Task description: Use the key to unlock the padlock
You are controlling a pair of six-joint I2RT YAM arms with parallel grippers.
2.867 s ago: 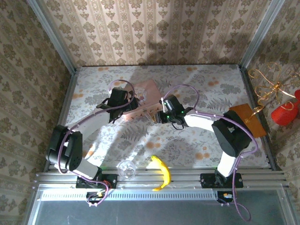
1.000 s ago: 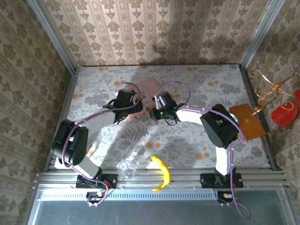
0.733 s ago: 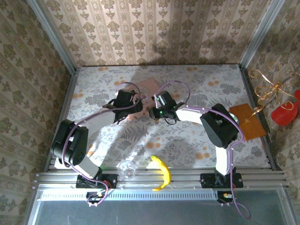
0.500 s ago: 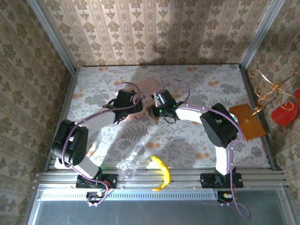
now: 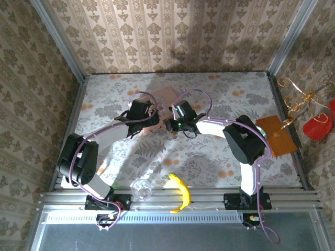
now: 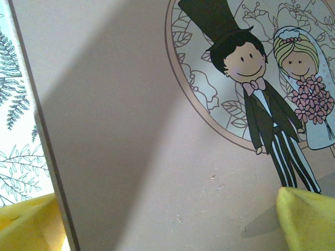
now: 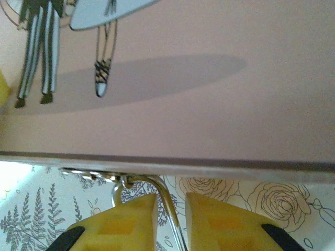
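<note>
The pink tin [image 5: 166,95] lies at the table's middle back; its lid with the top-hat figure shows in the left wrist view [image 6: 131,130]. My left gripper [image 5: 148,117] rests over it, open wide [image 6: 167,217], one fingertip [image 6: 26,225] past the tin's left edge and the other over the lid. My right gripper [image 5: 170,124] sits at the tin's near edge [image 7: 209,104]. The padlock's silvery shackle [image 7: 166,209] hangs from that edge, one leg running between the nearly closed right gripper [image 7: 171,201]. The padlock's body is hidden. The key is hidden.
A yellow banana [image 5: 180,192] and a clear cup [image 5: 141,189] lie near the front rail. A brown board [image 5: 275,135] sits at the right edge. Patterned walls close in the left, back and right.
Since the oldest frame my right gripper has slid up and left to the tin's edge, and my left gripper has shifted right over the tin. In the last second only the right gripper crept slightly left.
</note>
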